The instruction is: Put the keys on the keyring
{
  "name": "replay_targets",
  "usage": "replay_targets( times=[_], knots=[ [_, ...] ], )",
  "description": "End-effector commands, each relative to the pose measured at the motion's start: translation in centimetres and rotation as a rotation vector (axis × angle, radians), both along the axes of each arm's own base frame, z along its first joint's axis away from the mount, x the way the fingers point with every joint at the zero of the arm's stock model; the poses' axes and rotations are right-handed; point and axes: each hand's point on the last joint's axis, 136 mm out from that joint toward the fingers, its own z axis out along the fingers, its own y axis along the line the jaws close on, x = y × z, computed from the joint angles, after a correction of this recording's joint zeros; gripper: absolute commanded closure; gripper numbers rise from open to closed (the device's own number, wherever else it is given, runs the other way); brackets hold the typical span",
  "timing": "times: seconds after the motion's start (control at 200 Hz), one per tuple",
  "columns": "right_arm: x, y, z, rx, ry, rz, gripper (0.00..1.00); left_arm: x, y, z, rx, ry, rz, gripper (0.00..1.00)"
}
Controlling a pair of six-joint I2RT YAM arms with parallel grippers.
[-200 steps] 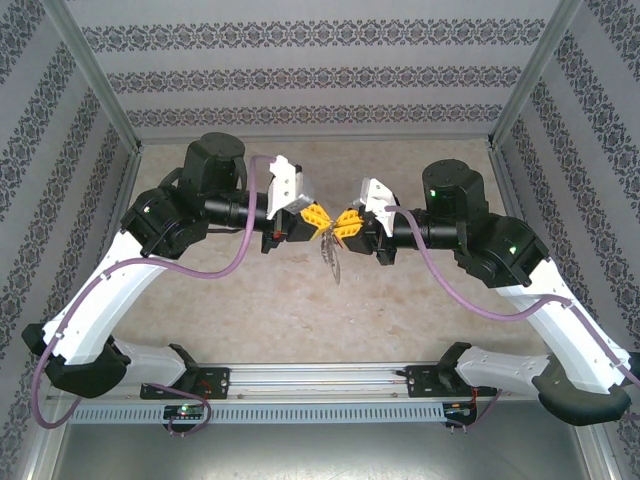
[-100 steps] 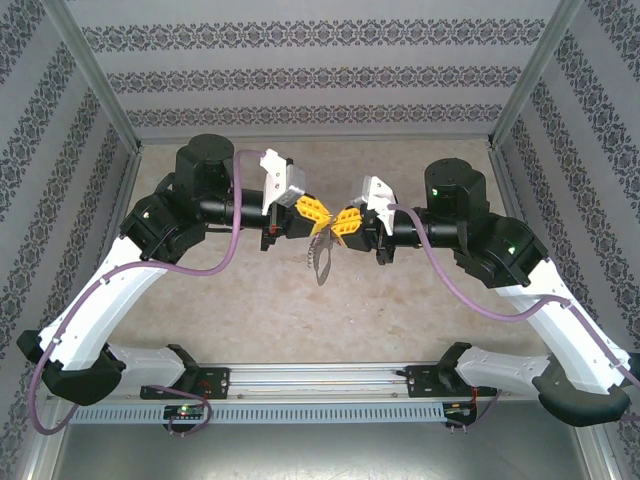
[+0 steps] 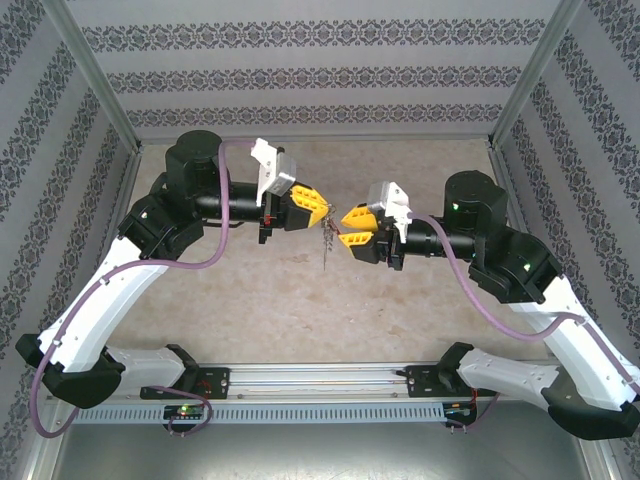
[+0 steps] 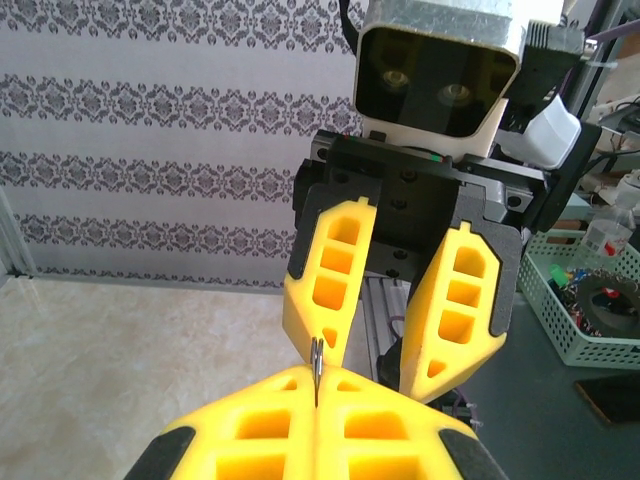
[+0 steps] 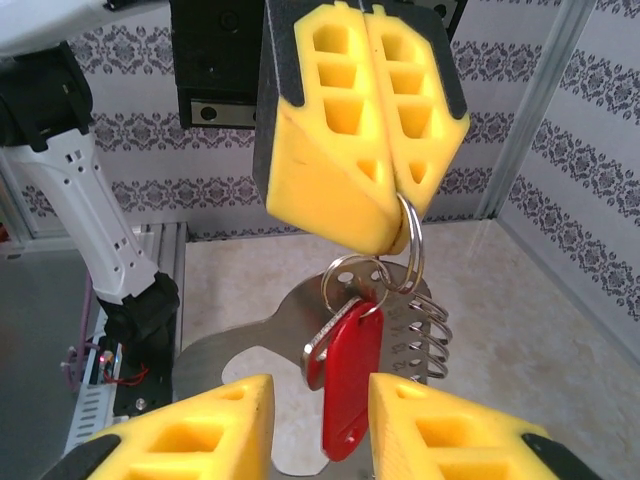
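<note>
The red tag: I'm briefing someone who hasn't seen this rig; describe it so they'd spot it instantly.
Over the table's middle, the left gripper is shut on a wire ring. Below that hangs the red tag, between the right gripper's open fingers: the only red piece beside the grey keyring.

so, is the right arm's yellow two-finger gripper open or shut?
Open. In its wrist view the right arm's yellow two-finger gripper has its fingers apart, the red plastic tag showing between them.
</note>
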Motion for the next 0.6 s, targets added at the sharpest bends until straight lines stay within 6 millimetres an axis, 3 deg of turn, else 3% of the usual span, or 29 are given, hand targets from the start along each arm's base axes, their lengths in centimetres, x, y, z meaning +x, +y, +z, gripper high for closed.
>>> replay_targets(
  times=[0.0, 0.405, 0.485, 0.595],
  knots=[
    [0.4, 0.0, 0.5, 0.033, -0.002, -0.017, 0.66, -0.6, 0.5, 2.2, -0.072, -0.047, -0.022, 1.00],
    [0.9, 1.2, 0.8, 0.066, 0.010, 0.014, 0.65, -0.5, 0.5, 2.4, -0.080, -0.044, -0.019, 1.00],
    [1.0, 1.4, 0.7, 0.064, 0.010, 0.022, 0.71, -0.5, 0.5, 2.4, -0.080, -0.042, -0.020, 1.00],
    [1.1, 1.5, 0.6, 0.053, 0.005, 0.021, 0.87, -0.6, 0.6, 2.3, -0.081, -0.044, -0.016, 1.00]
  ],
)
